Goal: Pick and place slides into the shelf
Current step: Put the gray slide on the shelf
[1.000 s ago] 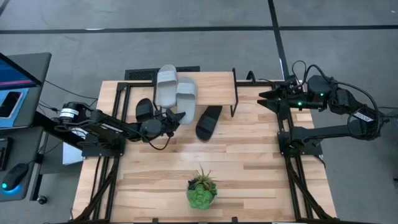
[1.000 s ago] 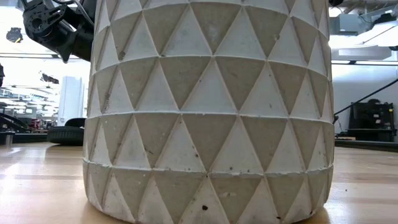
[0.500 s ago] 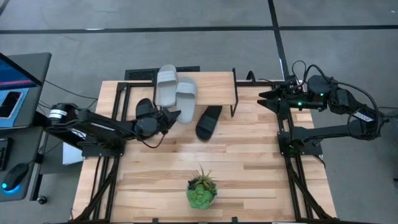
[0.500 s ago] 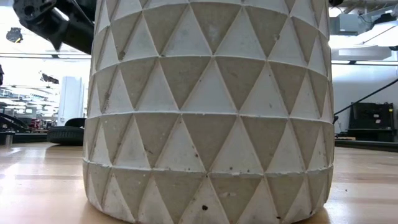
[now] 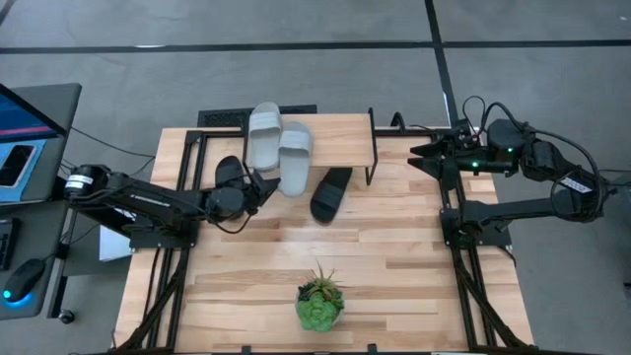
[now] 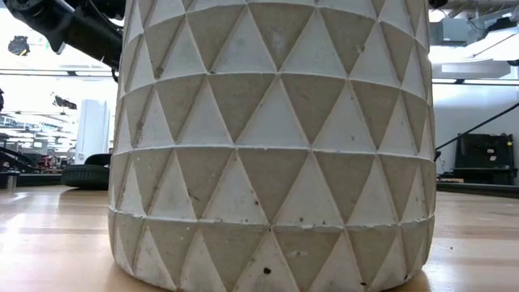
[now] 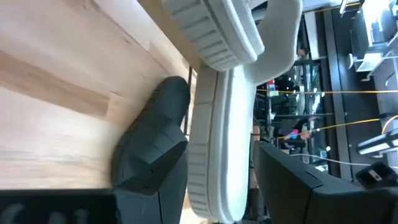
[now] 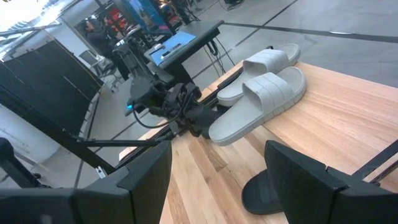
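Observation:
Two light grey slides (image 5: 295,158) (image 5: 263,136) lie side by side on the shelf (image 5: 340,138) at the table's far side. The nearer one's heel reaches past the plank's near edge. One black slide (image 5: 331,193) lies on the table by the shelf's near edge, another (image 5: 228,174) at its left end. My left gripper (image 5: 266,185) is open and level at the nearer grey slide's heel (image 7: 217,174), with one finger below it and one above. My right gripper (image 5: 419,156) waits open and raised at the table's far right, with nothing between its fingers. My left gripper stands open around the nearer grey slide's heel (image 7: 214,186), coming level from the table's left side. A gap shows between the upper finger (image 7: 292,186) and the slide. Whether the lower finger (image 7: 152,168) touches the sole, I cannot tell. The slide rests on the shelf.
A small green plant (image 5: 319,301) in a grey faceted pot (image 6: 276,146) stands near the table's front edge and fills the low view. Bare wood lies between the plant and the slides. A stand with a screen (image 5: 25,108) is off the table's left.
My left gripper has drawn back from the nearer grey slide toward the table's left edge and risen a little. Its fingers have stayed as wide as before. The grey slide has kept its place on the shelf.

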